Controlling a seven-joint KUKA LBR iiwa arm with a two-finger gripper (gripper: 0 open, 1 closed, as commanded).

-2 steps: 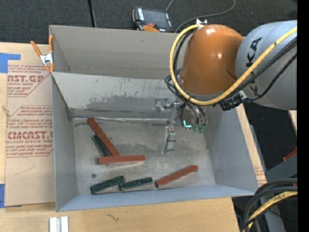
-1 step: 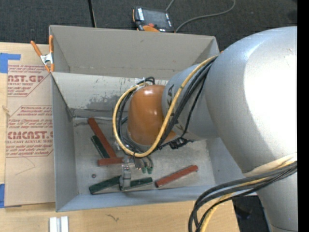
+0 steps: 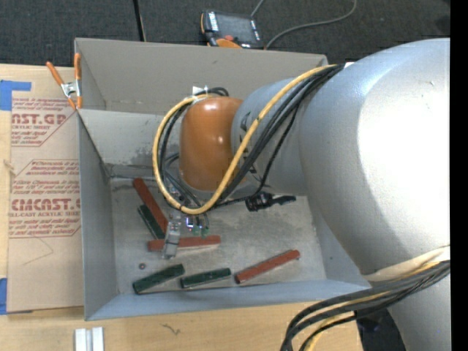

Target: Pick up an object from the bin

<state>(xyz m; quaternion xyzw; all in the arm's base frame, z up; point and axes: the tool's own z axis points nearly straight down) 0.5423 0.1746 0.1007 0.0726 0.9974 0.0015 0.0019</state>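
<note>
I logged the jaws low over the left end of the red-brown stick [image 3: 197, 243] on the bin [image 3: 95, 196] floor, its long axis left-right; how wide they stood, I couldn't tell.

camera: one, overhead | tilt: slightly oblique | range: close on bin [image 3: 95, 196] | arm [image 3: 380, 159] enters from right

Big silver-grey arm [image 3: 380, 159] here, a glossy orange cover [image 3: 207, 141] at its wrist, yellow and black cables [image 3: 156, 156] looping round.
</note>
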